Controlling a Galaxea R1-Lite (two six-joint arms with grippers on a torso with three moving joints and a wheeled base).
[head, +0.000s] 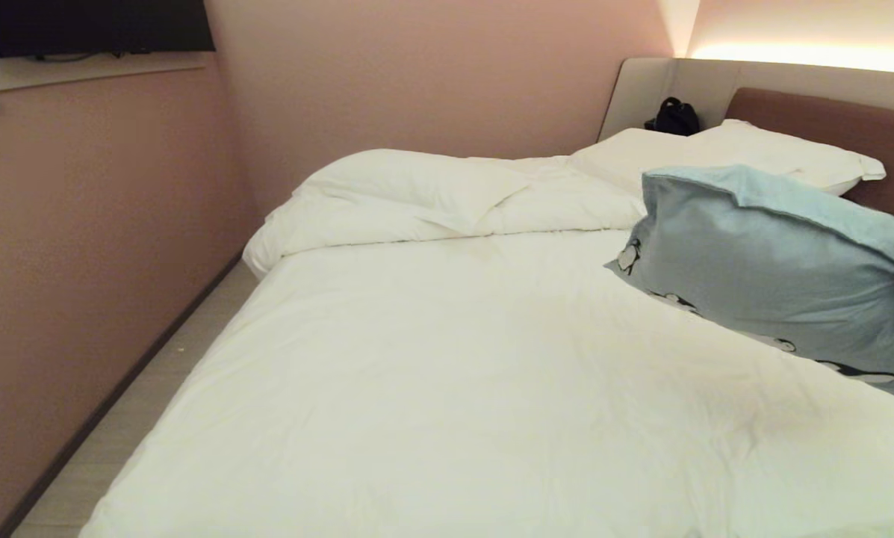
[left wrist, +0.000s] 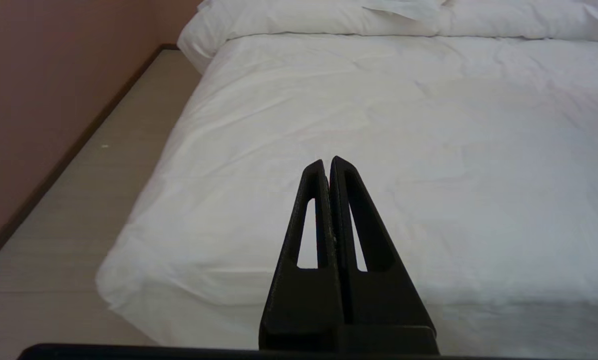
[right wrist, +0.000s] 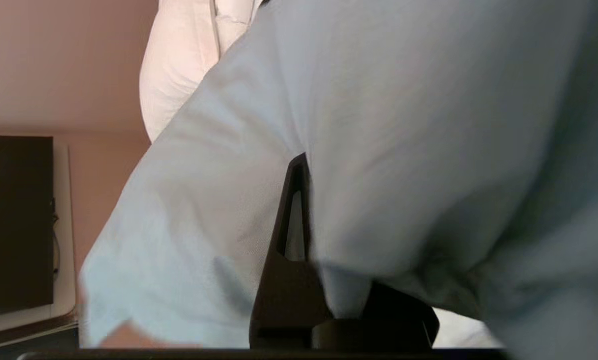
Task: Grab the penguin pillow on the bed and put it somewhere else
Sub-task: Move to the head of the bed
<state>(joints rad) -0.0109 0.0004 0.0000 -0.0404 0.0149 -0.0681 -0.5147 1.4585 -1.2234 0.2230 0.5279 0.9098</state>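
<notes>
The bed (head: 447,388) fills most of the view. The penguin pillow (head: 775,269) is tipped up over its right side, its cloth pinched in the right gripper (right wrist: 306,165). The left gripper (left wrist: 327,165), fingers pressed together, hangs near the foot.

One finger of the right pincer (right wrist: 308,165) is buried under penguin pillow (right wrist: 378,125) fabric; the pillow runs past the picture's edges.

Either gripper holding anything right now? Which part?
Right gripper is shut on the penguin pillow, pinching a fold of its fabric. Left gripper holds nothing.
</notes>
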